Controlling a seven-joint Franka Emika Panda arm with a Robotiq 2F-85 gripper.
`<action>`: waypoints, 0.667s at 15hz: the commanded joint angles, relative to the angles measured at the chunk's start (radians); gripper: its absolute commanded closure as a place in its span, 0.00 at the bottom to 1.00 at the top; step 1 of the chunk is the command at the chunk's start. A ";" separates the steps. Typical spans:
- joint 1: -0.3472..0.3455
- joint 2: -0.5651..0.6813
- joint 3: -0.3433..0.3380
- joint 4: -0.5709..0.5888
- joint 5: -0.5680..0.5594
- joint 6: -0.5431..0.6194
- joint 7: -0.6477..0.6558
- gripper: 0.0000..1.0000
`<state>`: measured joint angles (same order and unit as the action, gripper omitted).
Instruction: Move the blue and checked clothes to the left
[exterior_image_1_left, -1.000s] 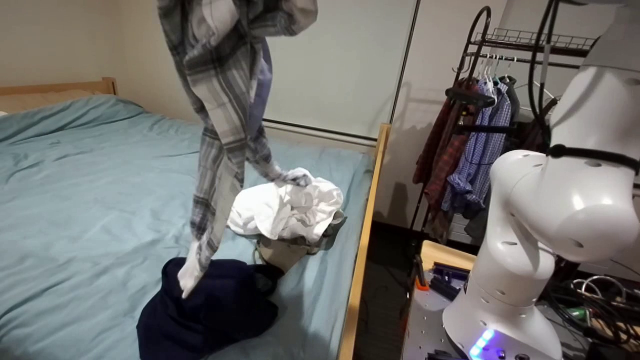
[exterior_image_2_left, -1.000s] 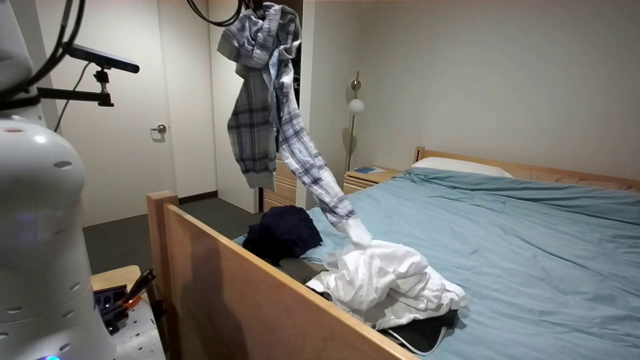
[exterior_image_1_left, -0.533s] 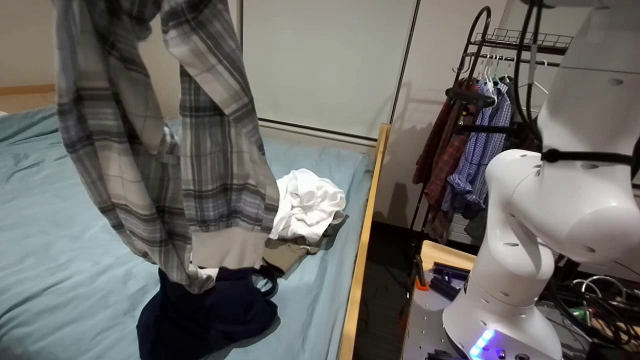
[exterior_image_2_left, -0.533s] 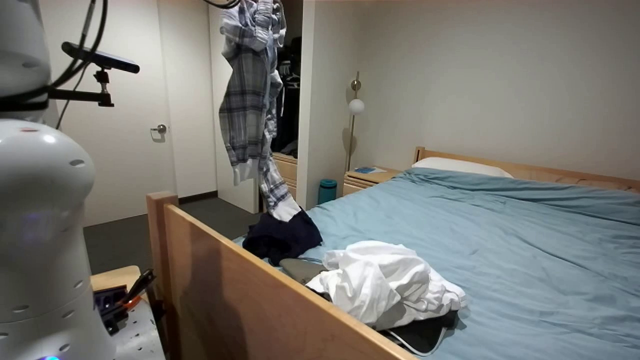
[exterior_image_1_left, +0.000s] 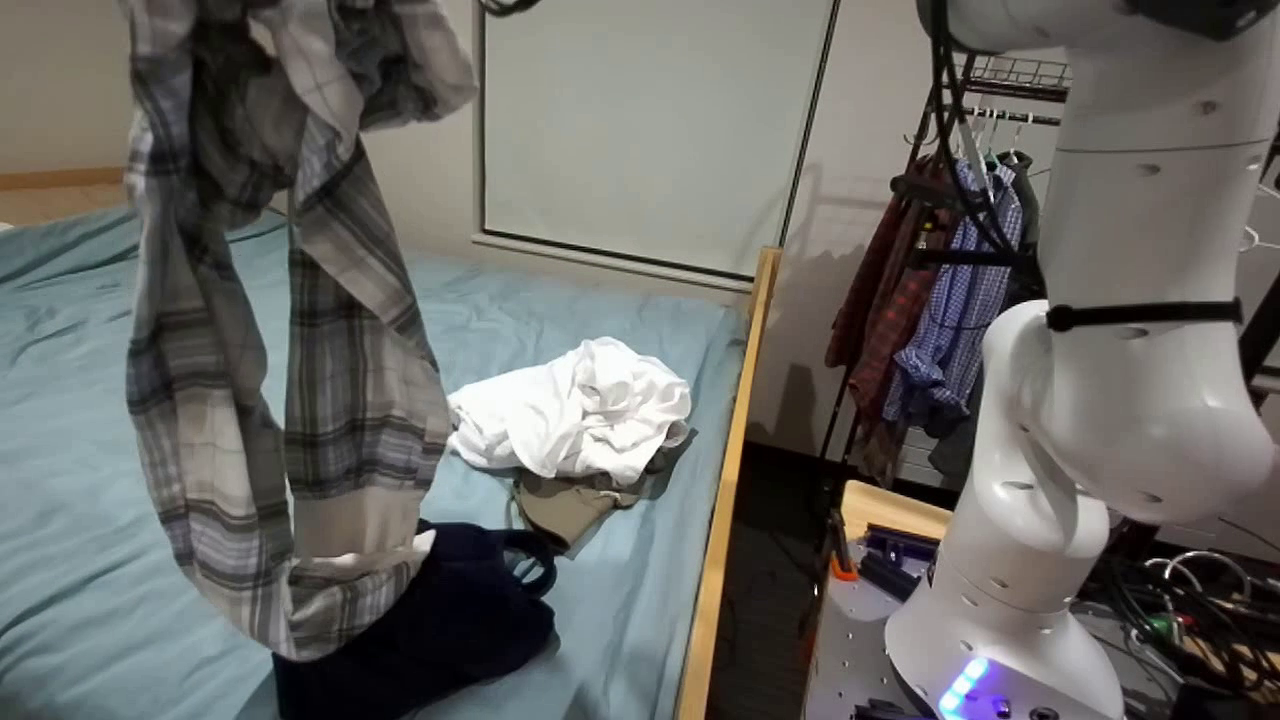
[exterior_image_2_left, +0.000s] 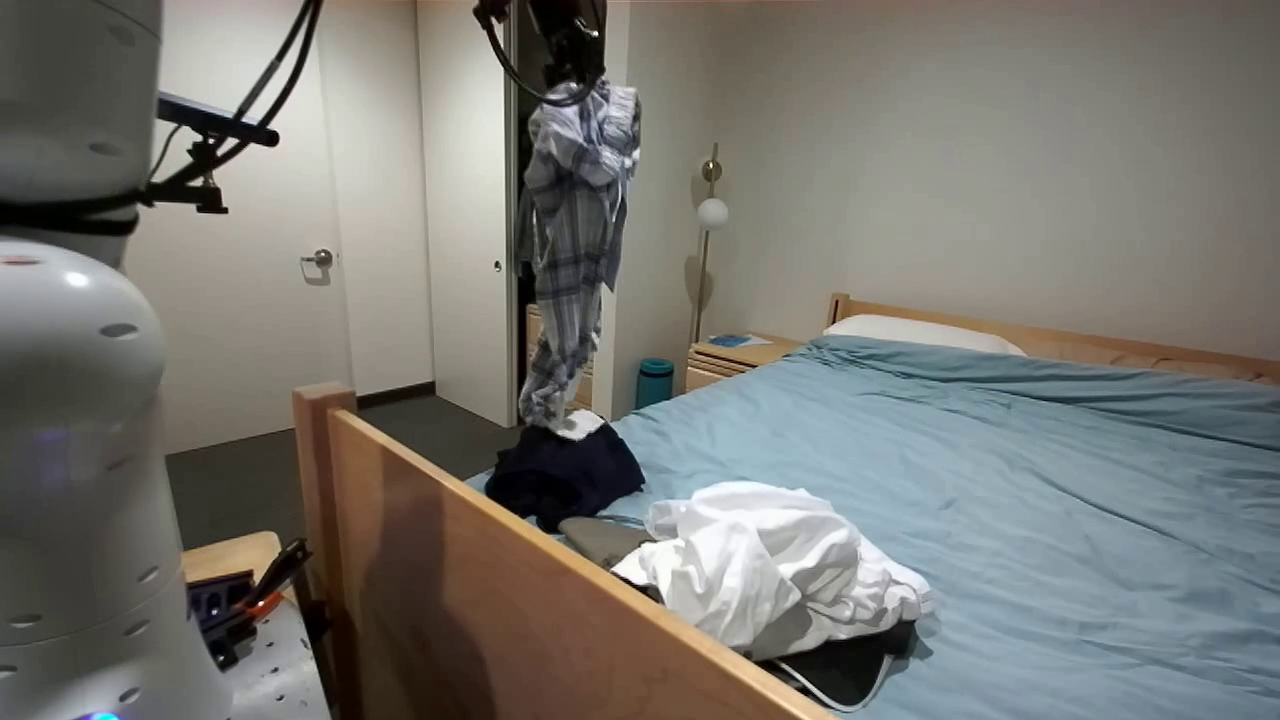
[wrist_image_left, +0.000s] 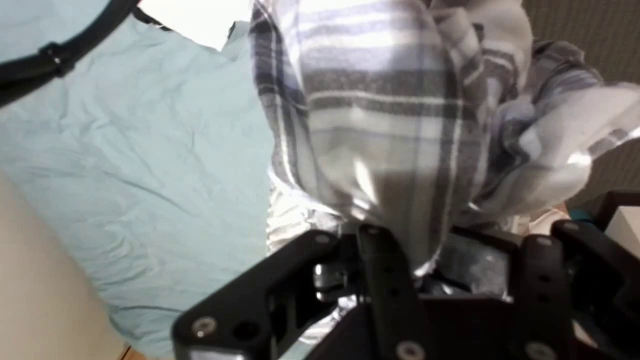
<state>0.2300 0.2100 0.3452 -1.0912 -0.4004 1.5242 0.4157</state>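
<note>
The grey-and-white checked garment hangs from my gripper, in an exterior view (exterior_image_1_left: 350, 400) and in an exterior view (exterior_image_2_left: 575, 220). My gripper (exterior_image_2_left: 575, 70) is above it, with the cloth bunched between its fingers. The checked cloth also fills the upper middle of the wrist view (wrist_image_left: 375, 125), above the gripper fingers (wrist_image_left: 415, 247). The dark blue garment (exterior_image_1_left: 460, 610) lies crumpled on the bed near its end; it also shows in an exterior view (exterior_image_2_left: 560, 475). The checked garment's lower end overlaps it and appears to touch it. The exact pinch point is hidden.
A white garment (exterior_image_1_left: 580, 410) lies on the bed beside a brown-grey cloth (exterior_image_1_left: 565, 510). A wooden bed board (exterior_image_2_left: 560, 590) stands between the robot base and the bed. A clothes rack (exterior_image_1_left: 940, 130) stands behind the arm. A nightstand (exterior_image_2_left: 745, 350) is at the far side.
The checked garment has swung away from the white garment and now hangs over the dark blue one. My gripper has come lower. Garments on the bed have not moved.
</note>
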 joint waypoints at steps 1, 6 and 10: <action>-0.089 0.046 -0.022 -0.093 0.142 0.047 -0.092 0.97; -0.133 0.158 -0.049 -0.201 0.171 0.024 -0.097 0.97; -0.064 0.211 -0.135 -0.206 0.192 0.030 -0.096 0.90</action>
<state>0.1050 0.4261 0.2895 -1.3029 -0.2390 1.5544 0.3369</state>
